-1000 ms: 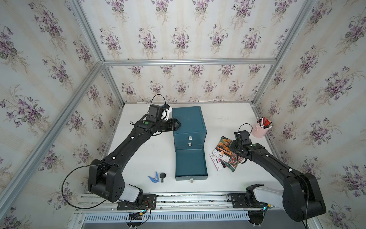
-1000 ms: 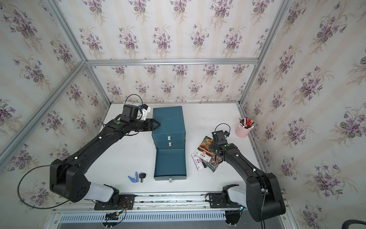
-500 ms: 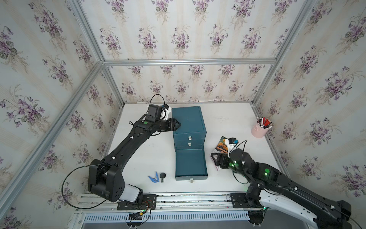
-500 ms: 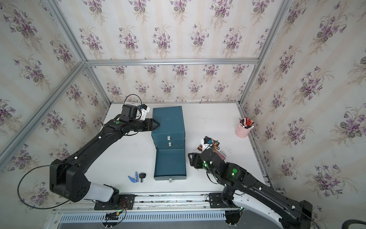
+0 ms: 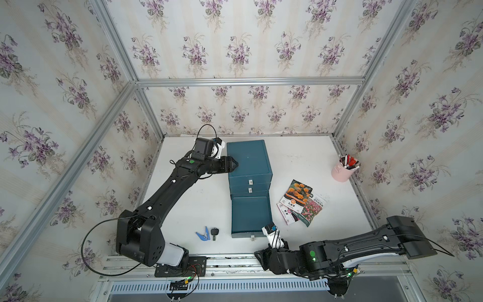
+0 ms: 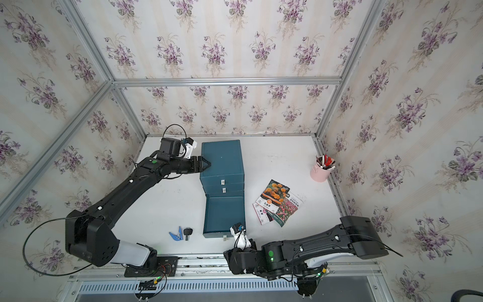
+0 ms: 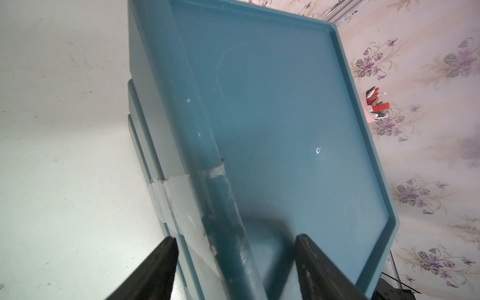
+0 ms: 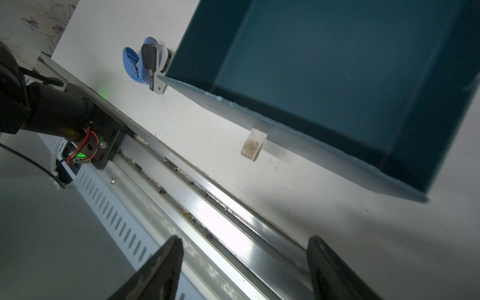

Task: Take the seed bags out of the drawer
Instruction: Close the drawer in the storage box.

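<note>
Right of the pulled-out drawer (image 5: pixel 251 211), on the white table (image 5: pixel 300 162), lie the three seed bags (image 5: pixel 300 206), fanned in a loose, overlapping heap. The orange marigold packet (image 5: pixel 296 194) is uppermost and farthest. The pink-red flower-field packet (image 5: pixel 313 209) is to its right, and the magenta-bloom packet (image 5: pixel 288 216) is tucked partly beneath on the near left.

The drawer, lowest in the blue cabinet (image 5: pixel 248 159), juts toward the near edge and shows only its bare floor in both top views, so the job looks finished or all but.

The left gripper (image 7: pixel 235 237) sits at the cabinet's top left rim, jaws well apart and straddling that rim without visibly pinching it. The placing suggests a brace, so the cabinet does not slide when a drawer is worked.

The right gripper (image 8: pixel 245 237) hovers low over the metal rail (image 8: pixel 220 220) at the table's near edge, just short of the drawer front. Its jaws are wide and empty, and it is clear of the packets, apparently so as not to disturb them.

A blue clip (image 5: pixel 203 234) and a key (image 5: pixel 214 232) lie left of the drawer front. A pink cup (image 5: pixel 339 172) of pens stands at the far right.
</note>
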Motion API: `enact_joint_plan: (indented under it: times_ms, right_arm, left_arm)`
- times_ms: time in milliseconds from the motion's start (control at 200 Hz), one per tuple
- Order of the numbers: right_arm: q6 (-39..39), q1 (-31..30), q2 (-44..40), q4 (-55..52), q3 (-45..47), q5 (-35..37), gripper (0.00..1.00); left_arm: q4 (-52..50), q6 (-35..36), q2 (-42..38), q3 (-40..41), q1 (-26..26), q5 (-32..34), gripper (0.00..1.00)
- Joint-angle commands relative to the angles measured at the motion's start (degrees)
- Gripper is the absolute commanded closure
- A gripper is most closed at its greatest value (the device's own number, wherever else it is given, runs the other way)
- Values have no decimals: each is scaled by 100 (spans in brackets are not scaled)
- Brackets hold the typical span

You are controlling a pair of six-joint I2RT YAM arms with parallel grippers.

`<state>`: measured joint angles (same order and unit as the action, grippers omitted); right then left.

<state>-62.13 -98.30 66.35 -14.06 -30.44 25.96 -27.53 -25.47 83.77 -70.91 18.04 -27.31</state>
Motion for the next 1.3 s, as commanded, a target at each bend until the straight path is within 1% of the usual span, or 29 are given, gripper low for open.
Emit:
enact_joint_plan:
  times_ms: [0,175,325,395,545,640,829,869,999,1174,1294]
  right_arm:
    - [68,63,294,364,-227,415,21]
    - [270,584,525,704,-190,201,22]
    - [149,849,616,810,-107,353,22]
    - [218,955,646,1011,-51,388,22]
    - [241,1170,757,1077,-64,630,22]
    - [337,1319,775,1230,-35,664,22]
    - [535,1501,896,1604,42,677,21]
    - [624,1576,931,1744,74,645,20]
    - [987,1586,1095,2364,230,847,19]
    - [1302,1604,1589,2652,40,893,18]
    - [1197,1604,2000,2723,-123,1074,18]
  left_arm:
    - [-499,60,43,-2,-3,265,27]
    - [-595,72,52,2,-11,468,27]
    - [-633,112,52,5,-3,430,27]
    - [-625,121,35,16,-4,465,27]
    - [-621,130,17,24,-3,473,27]
    - [-627,147,9,32,-3,473,27]
    - [-609,161,-23,66,-4,477,27]
    - [-605,152,-9,69,-3,455,27]
    - [-595,145,25,77,-7,411,27]
    - [-594,178,85,82,-7,344,27]
    - [-566,166,228,86,-4,210,27]
